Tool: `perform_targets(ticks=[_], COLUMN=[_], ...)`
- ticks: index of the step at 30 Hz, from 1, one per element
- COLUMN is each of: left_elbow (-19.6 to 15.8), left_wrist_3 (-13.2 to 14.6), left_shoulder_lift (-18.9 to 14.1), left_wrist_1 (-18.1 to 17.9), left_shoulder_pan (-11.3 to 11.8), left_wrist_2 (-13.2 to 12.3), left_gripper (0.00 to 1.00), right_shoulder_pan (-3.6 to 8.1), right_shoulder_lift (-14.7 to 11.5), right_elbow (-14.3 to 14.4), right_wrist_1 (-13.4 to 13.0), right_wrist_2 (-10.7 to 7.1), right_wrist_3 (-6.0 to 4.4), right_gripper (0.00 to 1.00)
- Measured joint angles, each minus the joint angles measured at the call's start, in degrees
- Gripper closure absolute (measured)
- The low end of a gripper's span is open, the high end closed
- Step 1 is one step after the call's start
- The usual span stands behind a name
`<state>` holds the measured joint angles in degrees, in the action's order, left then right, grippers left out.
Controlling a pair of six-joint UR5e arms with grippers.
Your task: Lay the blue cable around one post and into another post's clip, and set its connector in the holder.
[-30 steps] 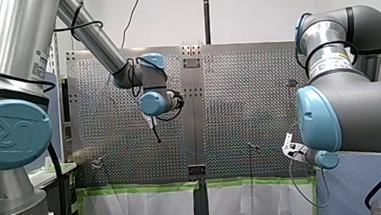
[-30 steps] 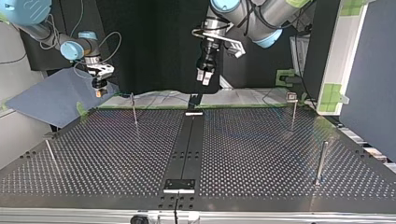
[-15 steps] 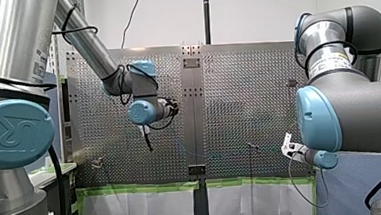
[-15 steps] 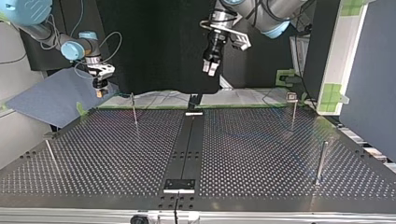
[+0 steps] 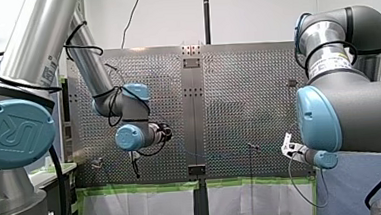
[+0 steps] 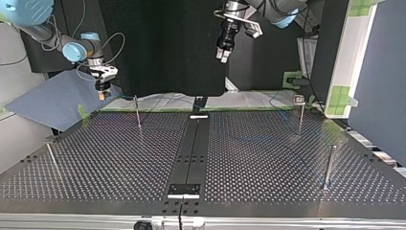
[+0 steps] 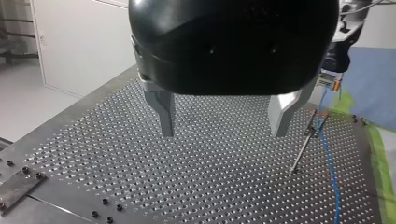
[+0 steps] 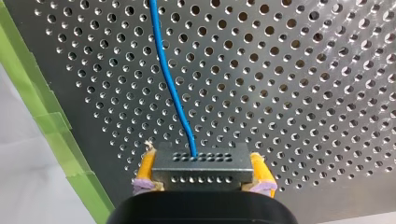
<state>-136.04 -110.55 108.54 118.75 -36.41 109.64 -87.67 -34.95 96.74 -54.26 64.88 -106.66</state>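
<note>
right pincer point(image 8: 202, 183): yellow pads point(image 8: 258, 169) clamped on the ends of a grey connector point(image 8: 201, 164). blue cable point(image 8: 170, 88): led from the connector's middle straight ahead over the perforated worktop point(image 8: 303, 93), long axis in line with the pincer. left pincer point(image 7: 223, 129): fingers apart, empty, held high above the worktop. right arm judged nearer.

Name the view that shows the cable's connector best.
Right wrist view: the connector sits close up, clamped between the yellow pads, blue cable leaving it. Top and left wrist views show my right gripper only far off; the front view does not show it clearly.
</note>
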Motion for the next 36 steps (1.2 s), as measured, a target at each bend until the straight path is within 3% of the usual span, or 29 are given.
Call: perform_targets(ticks=[15,30,36], left_elbow=[-7.2,-7.3,-7.3], left_wrist_3=[-0.6,-0.3,-0.3], left_shoulder_lift=[0.1,0.1,0.1], left_wrist_1=[-7.9,-11.7,-11.4], left_shoulder_pan=[0.0,0.1,0.0], left_wrist_2=[0.3,0.3,0.3], left_gripper=[0.0,0.0,0.0], right_shoulder_pan=[0.0,-0.01,0.76], right_shoulder_lift=[0.0,0.0,0.0], right_elbow=[0.0,0.0,0.0], right_wrist_1=[-0.1,0.1,1.0], right_wrist_2=[0.01,0.17,2.17], right_wrist_3=[0.02,0.11,-0.09], right_gripper=[1.0,1.0,1.0])
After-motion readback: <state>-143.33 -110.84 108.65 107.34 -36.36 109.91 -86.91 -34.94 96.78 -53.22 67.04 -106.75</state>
